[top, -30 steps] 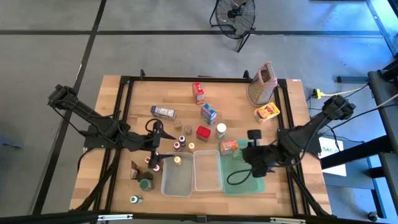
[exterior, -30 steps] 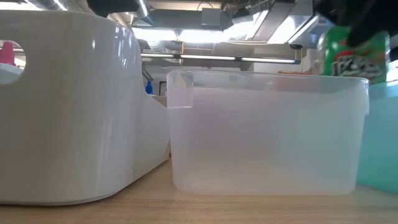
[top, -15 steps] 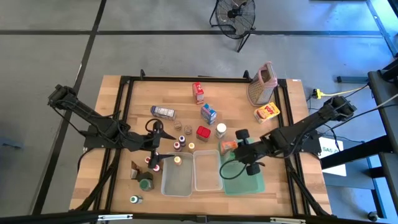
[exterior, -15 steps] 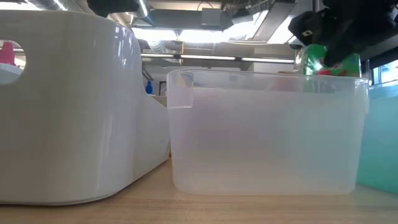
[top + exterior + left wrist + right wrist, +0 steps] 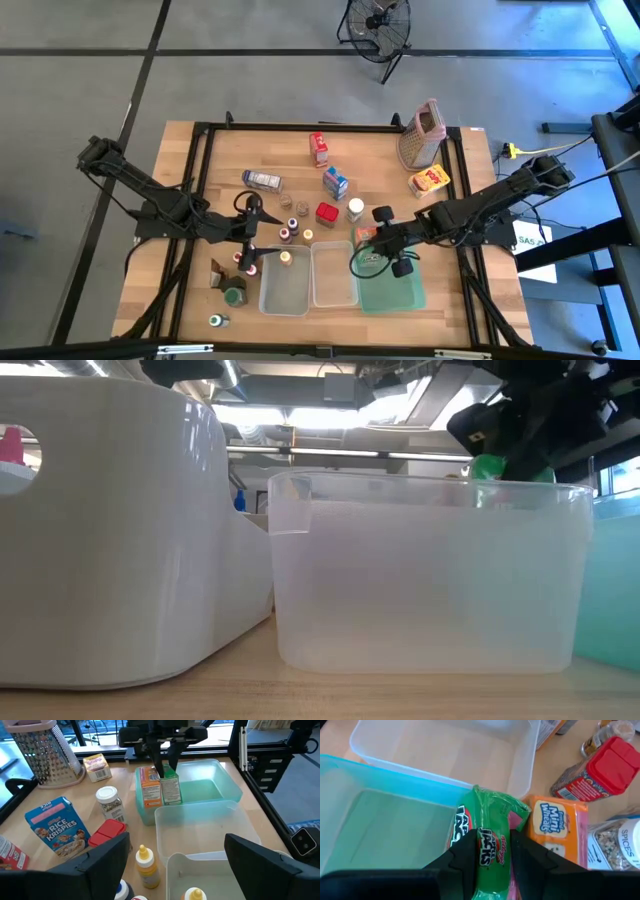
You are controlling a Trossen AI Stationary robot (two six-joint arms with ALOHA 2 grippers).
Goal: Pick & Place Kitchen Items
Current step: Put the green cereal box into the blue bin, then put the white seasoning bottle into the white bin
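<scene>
Though the low view is mostly blocked by clear tubs, we see the left gripper spread wide and holding nothing over the small bottles. Farther right, the right gripper pinches a green carton at the green tray's far-left corner, beside an orange carton.

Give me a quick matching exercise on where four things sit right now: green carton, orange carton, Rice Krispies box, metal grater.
Things:
1. green carton
2. orange carton
3. Rice Krispies box
4. metal grater

Places:
A. standing in the green tray, ungripped
B. far right part of the table, by a yellow carton
C. held in the right gripper over the green tray
D. on bare wood, near the white-capped jar

Pairs: 1-C, 2-A, 3-D, 4-B
</scene>
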